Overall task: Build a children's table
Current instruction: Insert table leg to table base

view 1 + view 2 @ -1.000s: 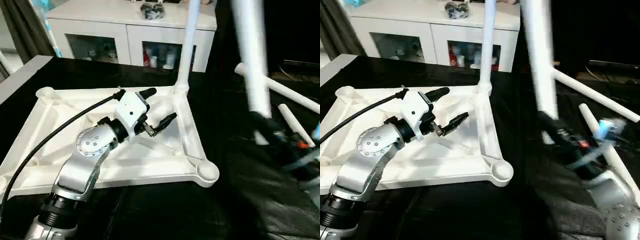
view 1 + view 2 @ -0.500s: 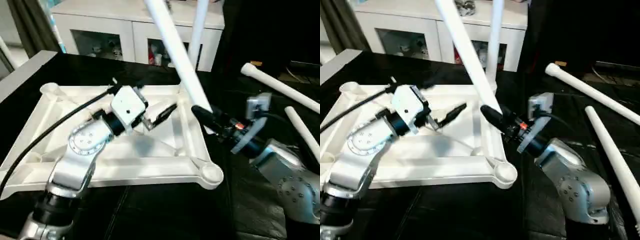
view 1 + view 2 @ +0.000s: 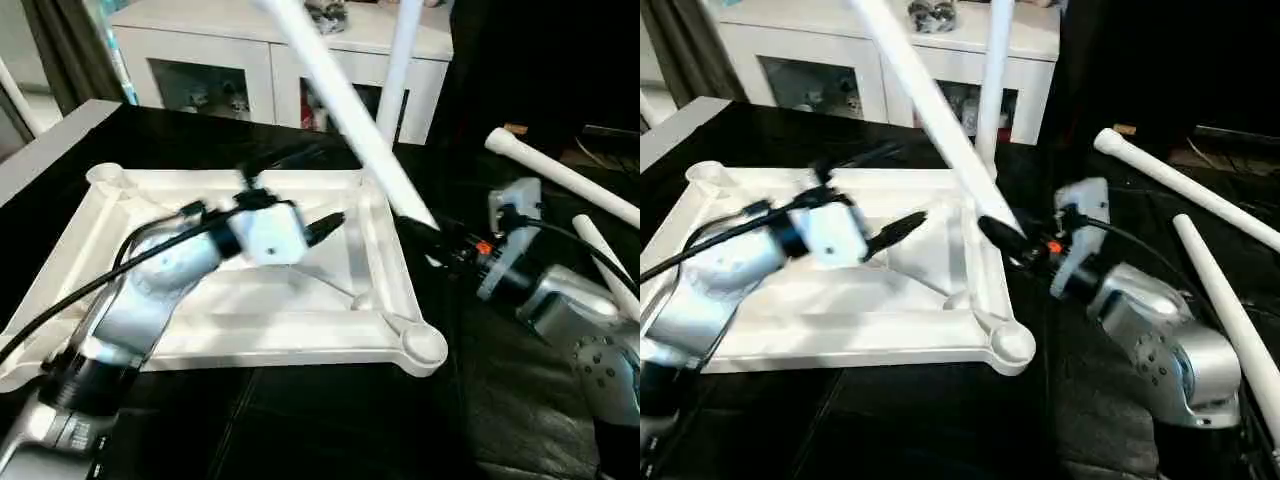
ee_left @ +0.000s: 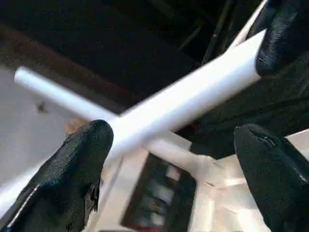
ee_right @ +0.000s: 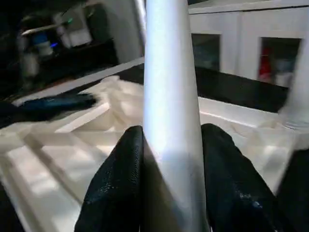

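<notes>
The upturned table top lies on the black surface, one leg upright in its far-right corner socket, while the right gripper pinches a slanted leg over the right rim and the left gripper hangs spread above the ribs.

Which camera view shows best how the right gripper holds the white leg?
The right wrist view: both black fingers press the held leg from opposite sides. The eye views show the right gripper small, under the slanting leg. The left wrist view shows the leg crossing, with one finger at its end.
</notes>
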